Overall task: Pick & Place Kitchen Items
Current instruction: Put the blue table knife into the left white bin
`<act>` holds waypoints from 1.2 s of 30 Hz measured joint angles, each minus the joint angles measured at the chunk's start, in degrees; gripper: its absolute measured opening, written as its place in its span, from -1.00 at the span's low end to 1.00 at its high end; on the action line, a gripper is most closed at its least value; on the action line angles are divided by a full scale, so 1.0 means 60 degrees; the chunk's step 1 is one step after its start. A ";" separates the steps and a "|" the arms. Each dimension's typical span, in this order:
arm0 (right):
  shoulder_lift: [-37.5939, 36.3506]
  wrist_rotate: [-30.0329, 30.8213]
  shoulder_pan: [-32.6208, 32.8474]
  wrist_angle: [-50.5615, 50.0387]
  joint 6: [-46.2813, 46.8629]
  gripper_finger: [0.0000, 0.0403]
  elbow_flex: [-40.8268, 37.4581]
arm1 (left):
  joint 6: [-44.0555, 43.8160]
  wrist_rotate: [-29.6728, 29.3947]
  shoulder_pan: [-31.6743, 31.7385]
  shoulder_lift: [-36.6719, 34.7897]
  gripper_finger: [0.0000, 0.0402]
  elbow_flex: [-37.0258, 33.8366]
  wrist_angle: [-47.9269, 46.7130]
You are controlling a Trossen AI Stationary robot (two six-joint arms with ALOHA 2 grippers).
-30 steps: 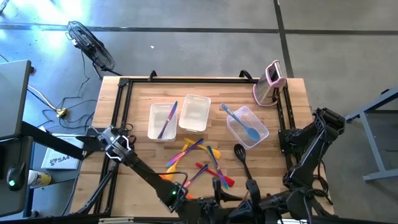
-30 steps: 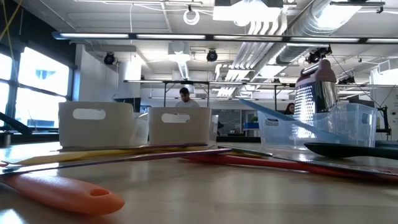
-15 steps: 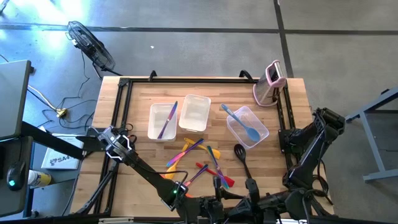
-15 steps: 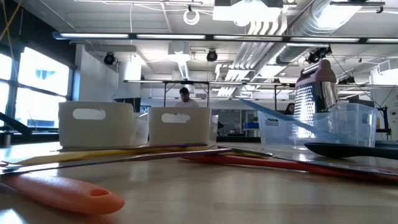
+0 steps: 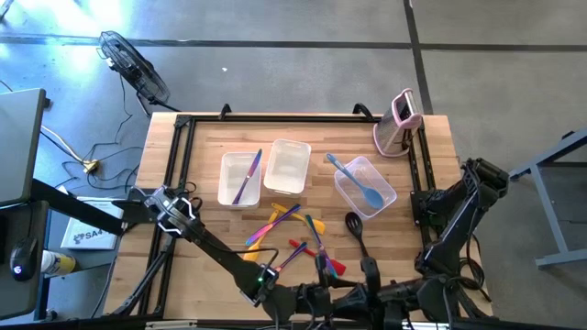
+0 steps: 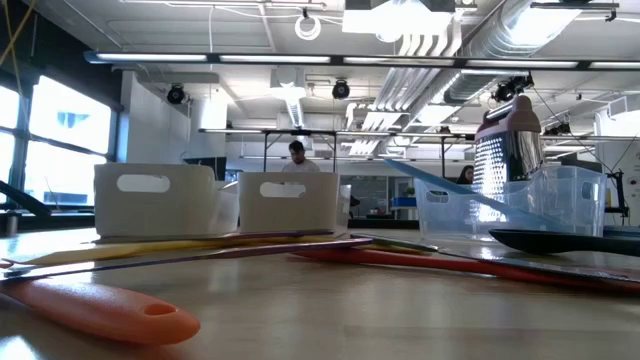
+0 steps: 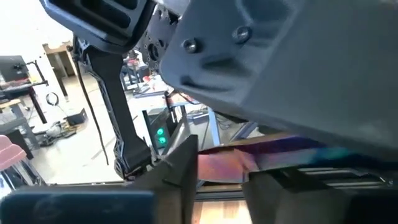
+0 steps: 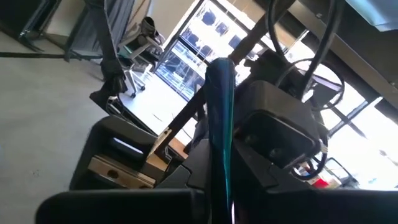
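Along the bottom edge of the overhead frame, both arms are folded low at the table's near side. The right gripper (image 8: pixel 219 205) is clenched on a slim teal handle (image 8: pixel 219 118), which stands up between its dark fingers in that arm's wrist view. The left gripper (image 7: pixel 217 180) sits at bottom centre of the overhead frame; I cannot tell whether its fingers are parted or closed, though something pink and purple shows just past them.

Above the arms, mid-frame, loose utensils (image 5: pixel 293 240) lie in a heap on the wooden table (image 5: pixel 202 220), with a black spoon (image 5: pixel 355 229) to their right. Higher up stand two white tubs and a clear one: the left tub (image 5: pixel 227 188) holds a purple spatula (image 5: pixel 247 176), the middle tub (image 5: pixel 287 167) nothing visible, the right tub (image 5: pixel 385 197) a light blue spoon (image 5: pixel 358 181). A pink-and-white gadget (image 5: pixel 399 122) stands at upper right.
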 joint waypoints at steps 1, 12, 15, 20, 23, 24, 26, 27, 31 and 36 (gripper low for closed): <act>-0.0005 -0.0067 0.0000 -0.0016 -0.0006 -0.86 0.0005 | 0.0065 -0.0001 0.0000 0.0000 -0.66 0.0000 0.0042; -0.0008 -0.0156 0.0001 -0.0196 0.0219 -0.89 0.0007 | 0.0462 -0.0198 -0.0011 -0.0029 -0.95 0.0168 -0.0420; -0.0008 -0.0157 0.0021 -0.0171 0.0209 -0.80 0.0007 | 0.0471 -0.0339 -0.0015 -0.0036 -0.95 0.0171 -0.0409; -0.0004 -0.0118 0.0132 0.0024 -0.0069 -0.71 0.0004 | 0.0468 -0.0324 -0.0015 -0.0050 -0.96 0.0182 -0.0427; 0.0000 -0.0044 0.0226 0.0220 -0.0520 -0.69 0.0000 | 0.0468 -0.0324 -0.0015 -0.0067 -0.96 0.0193 -0.0419; 0.0007 -0.0030 0.0257 0.0281 -0.0718 -0.69 0.0000 | 0.0468 -0.0324 -0.0015 -0.0069 -0.96 0.0193 -0.0417; 0.0007 -0.0010 0.0330 0.0396 -0.1116 -0.69 -0.0004 | 0.0470 -0.0316 -0.0018 -0.0070 -0.96 0.0193 -0.0425; 0.0007 0.0023 0.0369 0.0479 -0.1258 -0.69 -0.0004 | 0.0476 -0.0309 -0.0019 -0.0092 -0.96 0.0193 -0.0444; 0.0007 0.0142 0.0430 0.0718 -0.1340 -0.69 -0.0004 | 0.0489 -0.0320 -0.0029 -0.0124 -0.98 0.0193 -0.0454; 0.0014 0.0255 0.0430 0.0703 -0.1270 -0.68 -0.0004 | 0.0464 -0.0361 -0.0062 -0.0124 -0.98 0.0193 -0.0456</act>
